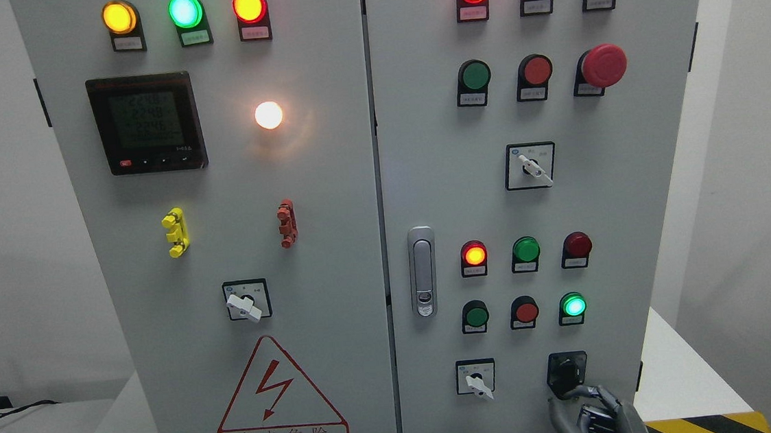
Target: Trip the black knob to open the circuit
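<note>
You can see the black knob (567,372) at the lower right corner of the cabinet (329,200), on its right door, just right of a white selector (477,380). The right robot hand (597,414) comes up from the bottom edge, and its fingers (581,391) are curled around the lower part of the knob, touching it. I judge this grip is chosen because the knob must be turned, not pushed, so the fingers need to hold it from two sides. Whether the hand presses firmly enough you cannot tell from here, because the palm hides part of the knob.

The left robot hand is not visible. Several lamps are lit, among them a green lamp (573,305) just above the knob, so the circuit looks not yet opened.
</note>
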